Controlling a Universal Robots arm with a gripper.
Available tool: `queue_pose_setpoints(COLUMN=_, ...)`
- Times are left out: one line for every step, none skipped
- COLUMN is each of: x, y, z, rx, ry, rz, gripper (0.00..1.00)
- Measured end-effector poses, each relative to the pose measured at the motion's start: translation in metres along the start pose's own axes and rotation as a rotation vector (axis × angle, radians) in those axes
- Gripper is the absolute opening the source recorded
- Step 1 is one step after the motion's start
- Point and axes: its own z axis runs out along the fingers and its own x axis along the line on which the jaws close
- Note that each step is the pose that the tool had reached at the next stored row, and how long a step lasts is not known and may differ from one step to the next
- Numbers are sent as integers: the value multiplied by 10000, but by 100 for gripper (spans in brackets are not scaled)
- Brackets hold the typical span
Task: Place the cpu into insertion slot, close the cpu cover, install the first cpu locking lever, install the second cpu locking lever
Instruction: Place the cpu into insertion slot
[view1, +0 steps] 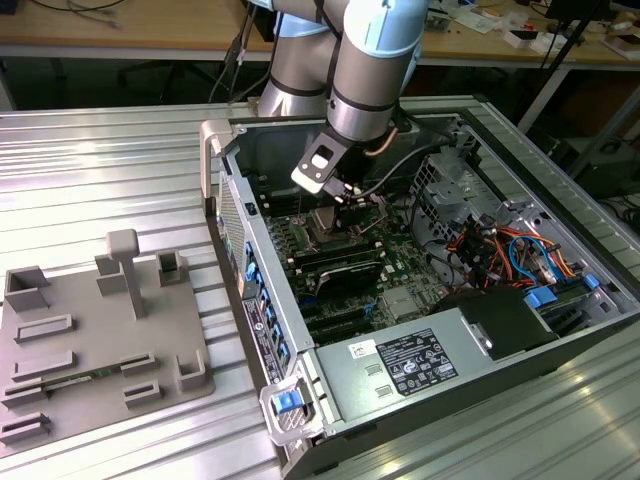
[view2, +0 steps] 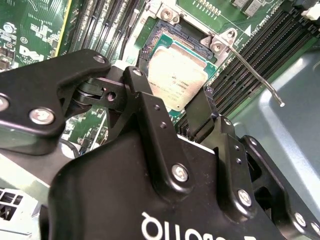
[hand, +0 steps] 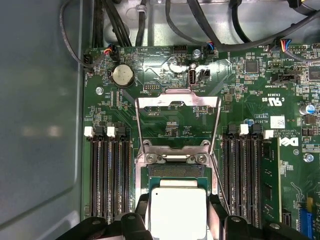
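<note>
- Pinching the cpu (view2: 177, 75) by two edges with the pincer (view2: 167, 92), right over the insertion slot (hand: 175, 171).
- Hinged cpu cover (hand: 155, 101) swung up, open.
- Open computer case (view1: 255, 300) lying on ribbed metal counter (view1: 120, 170), grey tray (view1: 90, 340) beside.
- Cluttered wooden desks (view1: 130, 25) along the back of the room.

The arm (view1: 365, 70) is a thick tube of pale silver-grey metal, with a light blue cap on its joint and a dark band round its lowest segment. Just above the jaws sits a silver-grey bracket (view1: 318, 167) with dark slots, and a dark cable (view1: 397, 168) loops out beside it. In the second wrist view the jaws are matt black, built of flat angular links pinned with bright round-headed screws (view2: 180, 172). Behind the jaws, the black housing (view2: 110, 200) carries white lettering (view2: 165, 227) near its edge.
</note>
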Motion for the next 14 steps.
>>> queue_pose_setpoints(x=0, y=0, z=5, rx=-1, ry=1, rz=0, gripper=55)
queue_pose_setpoints(x=0, y=0, z=8, rx=1, ry=0, rz=-1, gripper=55)
queue_pose_setpoints(x=0, y=-1, z=12, rx=0, ry=0, rz=-1, gripper=55)
queue_pose_setpoints(x=0, y=-1, z=16, rx=0, ry=0, rz=0, gripper=55)
queue_pose_setpoints(x=0, y=-1, z=20, rx=0, ry=0, rz=-1, gripper=55)
queue_pose_setpoints(x=-1, y=-2, z=26, rx=1, ry=-1, rz=-1, gripper=55)
queue_pose_setpoints(x=-1, y=-2, z=32, rx=0, ry=0, rz=0, gripper=55)
queue_pose_setpoints(x=-1, y=-2, z=40, rx=1, ry=-1, rz=0, gripper=55)
queue_pose_setpoints(x=-1, y=-3, z=43, rx=1, ry=-1, rz=0, gripper=55)
queue_pose_setpoints(x=-1, y=-3, z=45, rx=1, ry=-2, rz=-1, gripper=55)
queue_pose_setpoints(x=-1, y=-3, z=46, rx=2, ry=-4, rz=0, gripper=55)
queue_pose_setpoints(x=-1, y=-3, z=48, rx=1, ry=-2, rz=0, gripper=55)
queue_pose_setpoints(x=-1, y=-3, z=49, rx=1, ry=-1, rz=0, gripper=55)
queue_pose_setpoints(x=-1, y=-3, z=49, rx=1, ry=-1, rz=0, gripper=55)
